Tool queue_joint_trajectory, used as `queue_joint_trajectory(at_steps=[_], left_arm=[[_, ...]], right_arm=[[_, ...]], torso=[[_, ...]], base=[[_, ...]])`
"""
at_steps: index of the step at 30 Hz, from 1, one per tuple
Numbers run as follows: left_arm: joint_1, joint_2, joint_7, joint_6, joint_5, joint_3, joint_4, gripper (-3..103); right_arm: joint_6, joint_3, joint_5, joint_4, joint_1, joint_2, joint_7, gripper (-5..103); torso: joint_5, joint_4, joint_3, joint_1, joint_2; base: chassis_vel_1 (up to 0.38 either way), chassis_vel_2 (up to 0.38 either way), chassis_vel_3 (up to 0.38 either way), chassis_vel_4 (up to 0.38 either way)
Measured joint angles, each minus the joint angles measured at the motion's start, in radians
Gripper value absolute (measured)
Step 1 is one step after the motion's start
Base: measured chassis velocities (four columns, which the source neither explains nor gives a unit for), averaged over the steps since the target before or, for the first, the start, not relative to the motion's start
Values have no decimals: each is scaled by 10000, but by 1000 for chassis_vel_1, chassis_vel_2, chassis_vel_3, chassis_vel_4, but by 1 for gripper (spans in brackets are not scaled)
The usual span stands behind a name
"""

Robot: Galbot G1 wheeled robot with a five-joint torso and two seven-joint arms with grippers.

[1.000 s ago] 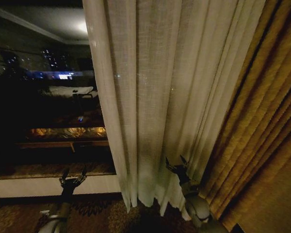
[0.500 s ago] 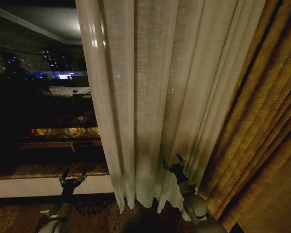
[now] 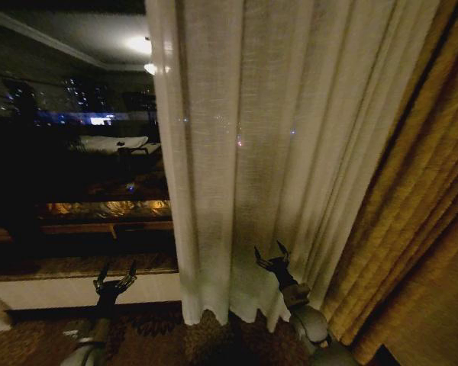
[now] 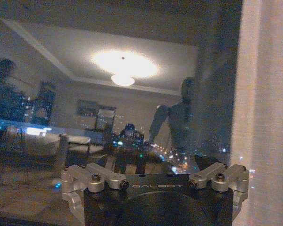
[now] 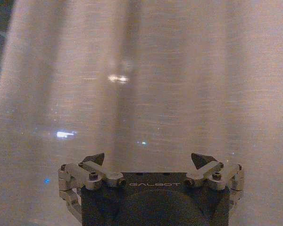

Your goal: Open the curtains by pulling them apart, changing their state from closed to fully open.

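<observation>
The right end effector [image 3: 272,255], fingers spread apart, points at the curtains [image 3: 267,152]; the left end effector [image 3: 114,276], also spread, faces the dark window [image 3: 69,152].

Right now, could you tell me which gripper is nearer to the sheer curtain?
The right gripper, open, against the sheer curtain low down. The left gripper, open, sits off to its side before the bare window.

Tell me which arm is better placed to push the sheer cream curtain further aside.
Right. The right gripper is open and raised directly in front of the sheer cream pleated curtain, facing the fabric. The left gripper, also open, sits before the bare dark window glass, apart from the curtain's edge.
</observation>
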Motion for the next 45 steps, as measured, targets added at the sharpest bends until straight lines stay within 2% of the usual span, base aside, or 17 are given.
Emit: queue_joint_trajectory(at_steps=[9,16,20,23,28,30,45], left_arm=[[0,0,0,0,0,0,0,100],[0,0,0,0,0,-1,0,100],[0,1,0,0,0,-4,1,100],[0,2,-1,0,0,-6,1,100],[0,-1,-1,0,0,-1,1,100],[1,-1,-1,0,0,1,1,100],[0,0,0,0,0,0,0,100]], right_arm=[[104,-10,-11,-393,190,37,-286,100],[328,-201,62,-741,507,192,51,100],[566,-237,14,-833,635,263,99,100],[639,-238,-13,-885,636,297,-8,100],[904,-221,53,-1077,668,354,-672,100],[923,-211,14,-1127,706,435,-688,100],[818,-251,90,-1271,864,508,-541,100]], torso=[[-4,2,0,1,0],[3,2,1,2,-1],[-9,5,0,3,0],[-9,4,0,3,0],[-2,2,0,2,0],[7,-1,1,1,-1],[-1,2,0,0,1]], base=[[358,319,-365,-312],[352,373,-346,-373],[222,271,-219,-287],[86,150,-100,-171],[32,18,-22,-24],[-33,-24,15,30],[-125,40,112,-36]])
